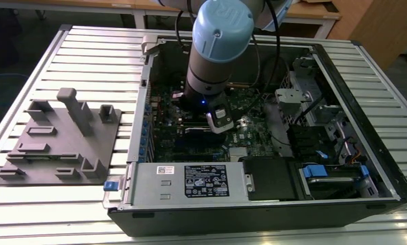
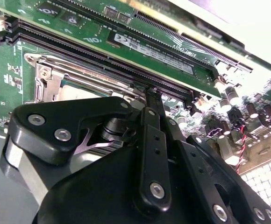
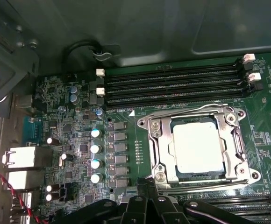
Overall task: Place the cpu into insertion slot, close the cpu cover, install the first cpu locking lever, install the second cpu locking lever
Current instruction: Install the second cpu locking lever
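Note:
The cpu [image 3: 198, 148], a flat silver-grey square, lies in its socket on the green motherboard. The cpu cover [image 3: 158, 140], a silver frame with an open window, lies flat around it; one of its corners is seen in the second wrist view [image 2: 46, 77]. Thin wire levers run along two opposite sides of the socket [image 3: 210, 108] [image 3: 210, 183]. My gripper [image 3: 147, 185] is down inside the computer case [image 1: 220, 122], with its black fingers together. The tip [image 2: 153, 93] sits at the socket's edge, by the end of one lever.
Black memory slots [image 3: 173, 84] run along one side of the socket, a row of capacitors [image 3: 96, 154] along another. The case walls [image 1: 366, 102] enclose the arm. A labelled power supply box [image 1: 189, 181] sits at the case front. A grey fixture [image 1: 60, 138] stands at the exterior view's left.

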### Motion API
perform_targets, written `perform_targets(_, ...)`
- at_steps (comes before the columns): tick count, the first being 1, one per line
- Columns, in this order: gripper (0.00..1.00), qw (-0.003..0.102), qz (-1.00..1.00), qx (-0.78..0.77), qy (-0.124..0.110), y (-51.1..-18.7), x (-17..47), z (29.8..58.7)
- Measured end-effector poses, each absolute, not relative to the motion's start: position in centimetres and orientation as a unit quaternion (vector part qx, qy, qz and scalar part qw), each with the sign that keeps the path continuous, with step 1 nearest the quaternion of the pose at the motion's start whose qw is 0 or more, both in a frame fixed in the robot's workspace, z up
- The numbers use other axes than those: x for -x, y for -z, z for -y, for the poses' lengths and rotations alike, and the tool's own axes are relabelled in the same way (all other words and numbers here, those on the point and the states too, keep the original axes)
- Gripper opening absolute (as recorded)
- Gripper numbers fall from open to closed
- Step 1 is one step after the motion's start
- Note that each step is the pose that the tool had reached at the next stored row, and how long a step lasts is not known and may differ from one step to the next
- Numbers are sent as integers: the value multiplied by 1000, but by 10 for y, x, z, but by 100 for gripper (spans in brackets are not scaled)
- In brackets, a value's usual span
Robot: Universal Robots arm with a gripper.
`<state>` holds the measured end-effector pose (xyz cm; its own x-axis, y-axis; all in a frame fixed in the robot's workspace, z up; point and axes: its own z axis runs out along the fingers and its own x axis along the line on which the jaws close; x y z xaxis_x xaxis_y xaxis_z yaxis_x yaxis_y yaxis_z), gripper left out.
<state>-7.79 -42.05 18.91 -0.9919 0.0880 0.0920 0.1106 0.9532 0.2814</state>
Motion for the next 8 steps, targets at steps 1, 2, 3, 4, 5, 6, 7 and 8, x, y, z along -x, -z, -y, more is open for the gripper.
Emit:
perform_targets(1,11,39,987,50,145,-189,78,420)
perform_targets(2,11,39,987,50,145,-189,78,420)
perform_targets(3,11,39,987,50,145,-189,78,420)
perform_targets(4,11,39,987,50,146,-189,78,420)
perform_targets(5,11,39,987,50,146,-189,78,420)
perform_targets(6,11,39,987,50,146,-189,78,419)
perform_targets(7,11,39,987,50,146,-189,78,419)
perform_targets(8,11,39,987,50,146,-189,78,419)
